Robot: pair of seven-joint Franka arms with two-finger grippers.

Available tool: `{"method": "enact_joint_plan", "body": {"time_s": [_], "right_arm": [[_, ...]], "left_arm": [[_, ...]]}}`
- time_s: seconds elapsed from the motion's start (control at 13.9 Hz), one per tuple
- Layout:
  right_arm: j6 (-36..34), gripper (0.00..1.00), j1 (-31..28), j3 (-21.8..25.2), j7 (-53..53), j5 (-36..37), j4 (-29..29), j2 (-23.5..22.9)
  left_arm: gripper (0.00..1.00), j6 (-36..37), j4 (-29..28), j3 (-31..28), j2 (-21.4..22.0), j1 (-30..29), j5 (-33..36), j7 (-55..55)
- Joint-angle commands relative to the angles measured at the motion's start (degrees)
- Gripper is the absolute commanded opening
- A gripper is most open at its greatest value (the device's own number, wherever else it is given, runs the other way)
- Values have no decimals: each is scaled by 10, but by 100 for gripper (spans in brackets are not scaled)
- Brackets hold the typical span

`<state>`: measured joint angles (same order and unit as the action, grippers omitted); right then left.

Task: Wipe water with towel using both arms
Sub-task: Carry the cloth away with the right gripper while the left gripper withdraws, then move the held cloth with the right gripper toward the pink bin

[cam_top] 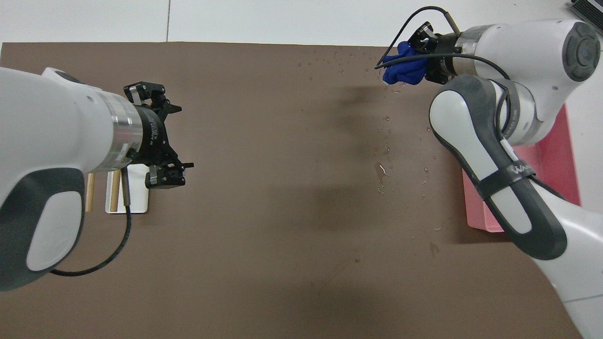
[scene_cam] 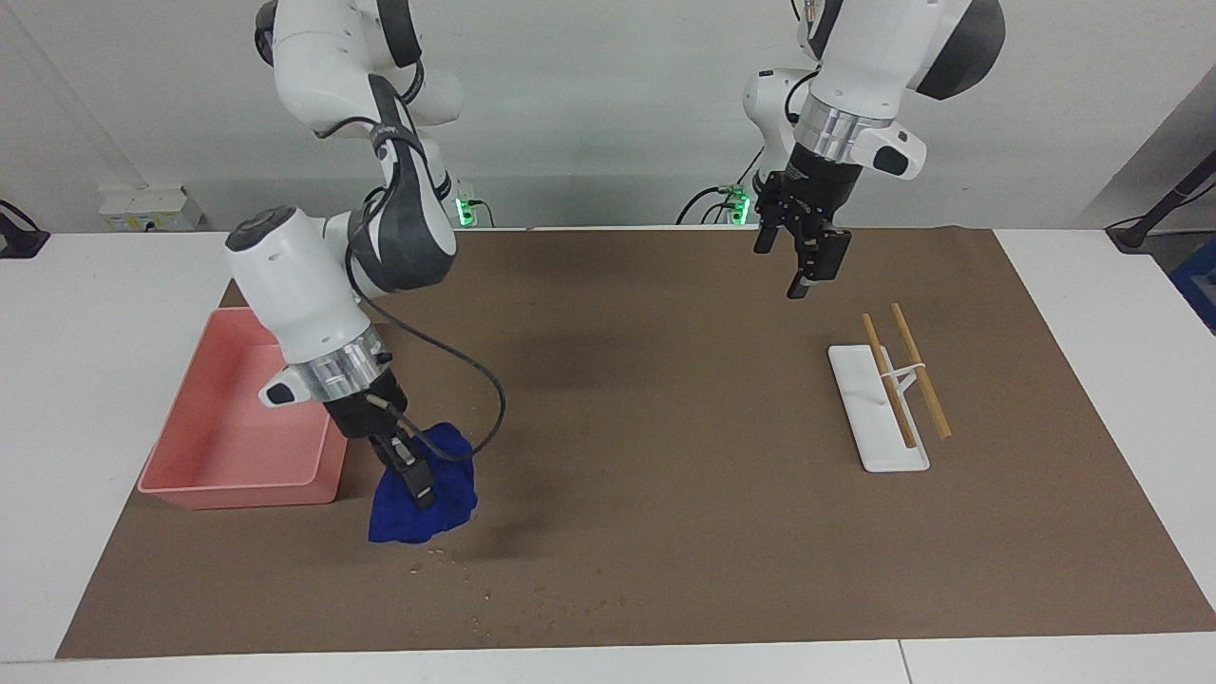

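My right gripper [scene_cam: 415,483] is shut on the deep-blue towel [scene_cam: 423,508] and holds it low, its lower folds in the air above the brown mat beside the pink tray's corner that lies farthest from the robots. The towel also shows in the overhead view [cam_top: 404,70] under the right gripper [cam_top: 420,52]. Tiny water droplets [scene_cam: 475,622] lie on the mat just farther from the robots than the towel. More water droplets [cam_top: 384,162] lie nearer to the robots. My left gripper [scene_cam: 806,271] is open and empty, raised over the mat near the white rest; it also shows in the overhead view [cam_top: 176,136].
The pink tray [scene_cam: 180,489] stands at the right arm's end of the mat, next to the towel. A white rest [scene_cam: 860,418] with two wooden chopsticks [scene_cam: 920,370] lies at the left arm's end. The brown mat [scene_cam: 665,427] covers the table's middle.
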<state>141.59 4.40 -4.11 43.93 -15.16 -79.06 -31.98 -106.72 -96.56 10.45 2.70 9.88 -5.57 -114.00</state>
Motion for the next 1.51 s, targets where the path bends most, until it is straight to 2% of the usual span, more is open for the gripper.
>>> {"method": "enact_joint_plan", "body": {"time_s": [0.0,0.14,0.22,0.36,0.58,0.79,1.08,1.3,1.44], "right_arm": [[63,0,-17,-6,-95,11,80,-94],[127,0,-17,-6,-137,11,80,-134],[134,0,-15,-6,-138,13,76,-138],[135,0,-11,-5,-140,12,50,-136],[135,0,-3,-6,-159,15,-9,-130],[123,0,-2,-6,-168,15,-70,-104],[50,0,-2,-5,-162,14,-104,-76],[45,0,3,-6,-162,14,-196,-21],[44,0,11,-6,-159,14,-260,16]], "left_arm": [[100,42,-20,5,26,-33,3,120],[100,64,-28,3,30,-55,3,264],[100,70,-28,3,30,-67,3,323],[100,78,-28,1,31,-91,4,416],[100,126,-28,-4,35,-129,11,587],[100,146,-29,-3,41,-177,13,735],[100,134,-32,2,42,-190,55,866],[100,141,-30,3,42,-184,54,872],[100,116,-26,2,36,-181,54,877]]}}
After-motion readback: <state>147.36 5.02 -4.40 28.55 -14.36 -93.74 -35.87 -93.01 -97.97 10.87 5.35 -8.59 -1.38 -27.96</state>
